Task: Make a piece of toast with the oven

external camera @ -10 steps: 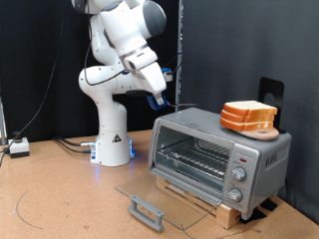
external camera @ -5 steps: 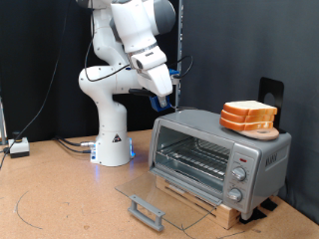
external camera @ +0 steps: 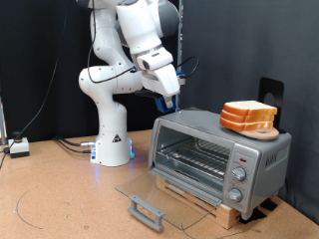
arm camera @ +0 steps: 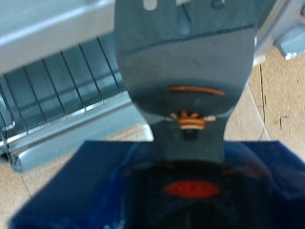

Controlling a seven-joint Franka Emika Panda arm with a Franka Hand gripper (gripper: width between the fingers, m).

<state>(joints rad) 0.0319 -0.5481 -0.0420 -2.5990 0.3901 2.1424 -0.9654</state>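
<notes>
Gripper (external camera: 170, 101) hangs in the upper middle of the exterior view, above the top left corner of the oven (external camera: 219, 156) and clear of it, at the end of the white arm (external camera: 125, 60). Blue pads show at its tip, and its fingers stand partly apart. A grey flat tool shows between them, so it seems to carry that.

In the wrist view, the grey flat tool fills the middle of the frame with a blurred blue shape below it, and the oven's wire rack (arm camera: 57, 81) shows behind, at the upper left.

Three bread slices sit stacked on the oven's roof, at the right of the exterior view. The piece of toast (external camera: 248, 112) meant for the task is one of these, and which of them I cannot say.

As for progress, the oven's glass door (external camera: 159, 196) is already down, lying flat toward the lower middle of the frame with its grey handle (external camera: 146, 212) at the near edge. The rack inside looks bare. So opening is done; no slice is in the oven yet, the door is not yet closed again, and the knobs (external camera: 239, 175) on the right panel appear untouched.
</notes>
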